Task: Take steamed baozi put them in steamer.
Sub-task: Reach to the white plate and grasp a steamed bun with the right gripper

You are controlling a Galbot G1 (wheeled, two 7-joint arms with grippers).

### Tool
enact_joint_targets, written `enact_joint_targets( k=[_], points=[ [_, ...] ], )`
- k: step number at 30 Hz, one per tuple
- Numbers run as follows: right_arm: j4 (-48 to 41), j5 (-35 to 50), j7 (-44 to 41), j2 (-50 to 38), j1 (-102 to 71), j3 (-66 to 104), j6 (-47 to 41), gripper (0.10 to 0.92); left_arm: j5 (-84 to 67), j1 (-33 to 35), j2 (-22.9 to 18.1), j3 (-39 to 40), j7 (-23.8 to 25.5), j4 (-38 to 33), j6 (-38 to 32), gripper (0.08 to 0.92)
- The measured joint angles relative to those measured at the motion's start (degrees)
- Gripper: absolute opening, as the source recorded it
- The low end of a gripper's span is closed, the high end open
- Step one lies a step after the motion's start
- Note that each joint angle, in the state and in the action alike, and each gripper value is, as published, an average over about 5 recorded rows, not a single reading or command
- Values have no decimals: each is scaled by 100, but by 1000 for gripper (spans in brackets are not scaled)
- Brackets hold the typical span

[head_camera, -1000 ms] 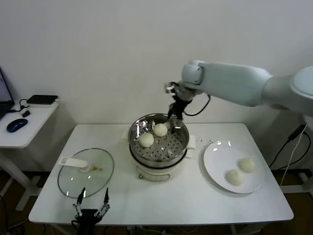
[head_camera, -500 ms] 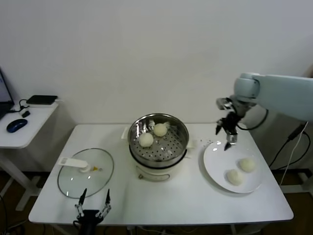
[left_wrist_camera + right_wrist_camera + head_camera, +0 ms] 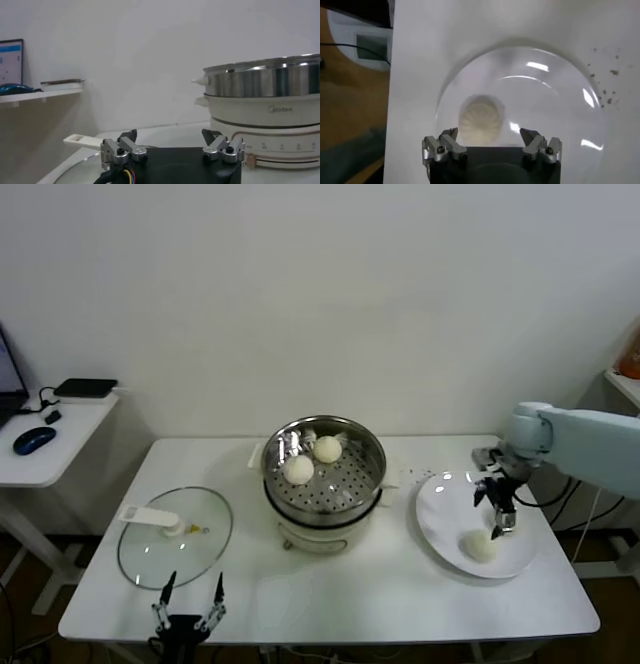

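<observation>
Over the white plate [image 3: 440,519], right claw [image 3: 497,522] gapes empty above a baozi [image 3: 481,118]

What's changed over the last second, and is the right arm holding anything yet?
The right gripper swung from over the steamer across to the plate and came down over its two baozi, hiding one; its fingers are open, gripping nothing. Unchanged: two baozi in the steamer, the glass lid, and the left gripper parked open at the table's near edge.
</observation>
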Motion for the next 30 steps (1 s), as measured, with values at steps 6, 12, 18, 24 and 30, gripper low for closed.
enact_joint_targets(
  k=[6, 12, 18, 24, 30],
  points=[
    [-125, -227, 96, -12, -462, 317, -50, 823, 11, 2, 0, 7, -1, 4, -3, 823],
    [-164, -373, 135, -21, -726, 495, -97, 823, 22, -2, 0, 14, -2, 8, -3, 823],
    [-202, -469, 149, -39, -822, 581, -107, 768, 24, -8, 0, 15, -4, 1, -4, 823],
    [-190, -509, 149, -55, -809, 578, -105, 647, 26, -3, 0, 23, -5, -22, -8, 823],
    [-82, -461, 93, -46, -584, 429, -54, 568, 27, 31, 0, 1, -6, -65, -13, 823]
  ],
)
